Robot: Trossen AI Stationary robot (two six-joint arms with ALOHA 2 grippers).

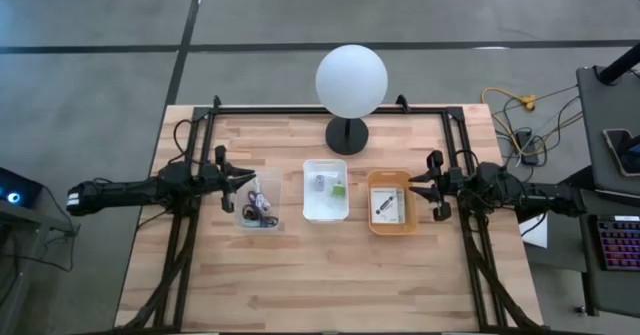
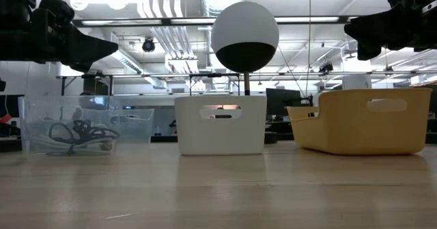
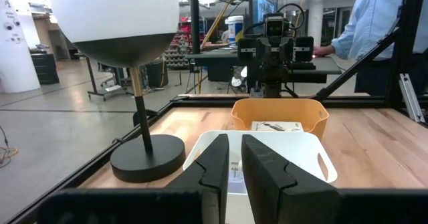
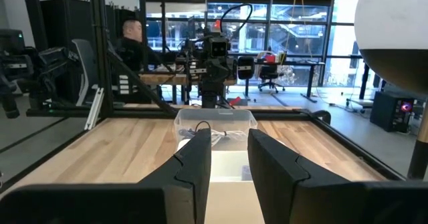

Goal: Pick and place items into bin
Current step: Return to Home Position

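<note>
Since each thing I can see sits in a bin, the job looks done.
Cables (image 1: 260,211) lie in the clear bin (image 1: 243,218) left of the white bin (image 1: 326,214), and a packet (image 1: 388,205) lies in the yellow bin (image 1: 392,228) on its right. Left gripper (image 1: 246,187) and right gripper (image 1: 420,188) hang just outside those, fingers mostly closed, holding nothing.

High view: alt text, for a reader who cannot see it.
Three bins sit in a row on a table: a clear bin holding cables, a white bin and a yellow bin holding a white packet. A globe lamp stands behind them; the left gripper and right gripper hover at either end.
</note>
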